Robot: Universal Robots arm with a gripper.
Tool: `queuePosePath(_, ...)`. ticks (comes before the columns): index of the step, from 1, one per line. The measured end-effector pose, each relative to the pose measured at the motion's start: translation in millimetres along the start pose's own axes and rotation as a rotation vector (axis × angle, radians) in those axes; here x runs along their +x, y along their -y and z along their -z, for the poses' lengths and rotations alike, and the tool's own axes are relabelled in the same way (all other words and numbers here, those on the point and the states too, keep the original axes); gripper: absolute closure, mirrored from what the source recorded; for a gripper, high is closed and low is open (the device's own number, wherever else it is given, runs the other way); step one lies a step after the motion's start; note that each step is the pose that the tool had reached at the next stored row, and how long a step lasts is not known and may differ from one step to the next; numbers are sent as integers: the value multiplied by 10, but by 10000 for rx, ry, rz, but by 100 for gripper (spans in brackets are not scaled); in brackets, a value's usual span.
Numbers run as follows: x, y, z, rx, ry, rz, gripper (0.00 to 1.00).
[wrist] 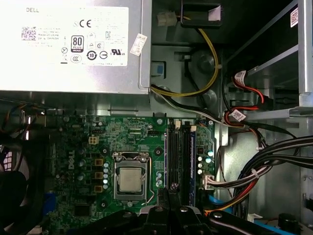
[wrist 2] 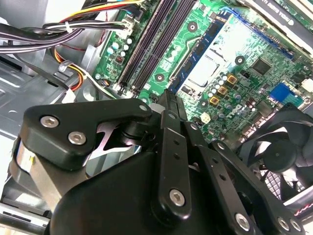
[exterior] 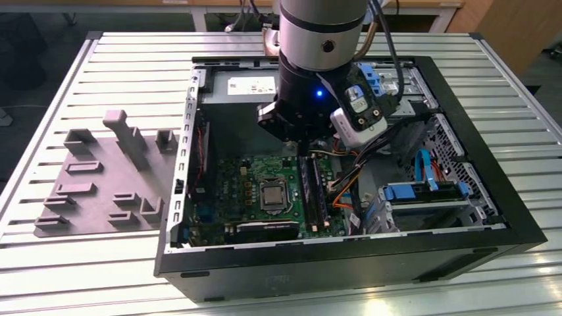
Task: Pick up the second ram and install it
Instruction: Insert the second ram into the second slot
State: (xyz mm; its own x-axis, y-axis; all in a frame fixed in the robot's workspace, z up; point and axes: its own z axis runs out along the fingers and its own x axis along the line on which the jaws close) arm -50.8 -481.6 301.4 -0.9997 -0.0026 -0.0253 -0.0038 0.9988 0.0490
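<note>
Held in the tool (exterior: 303,150), fingers together, the second ram (exterior: 310,194) is above the motherboard (exterior: 250,176).

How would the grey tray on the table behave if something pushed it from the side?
The grey tray lies flat on a broad base, so it probably would not tip. It looks like thin moulded plastic, likely light for its size, so it may slide across the ribbed table. Its upright blocks could catch a push.
</note>
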Motion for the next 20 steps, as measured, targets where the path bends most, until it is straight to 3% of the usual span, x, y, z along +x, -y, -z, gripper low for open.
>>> queuePosePath(20,2,3,-71,-1,1,0,89)
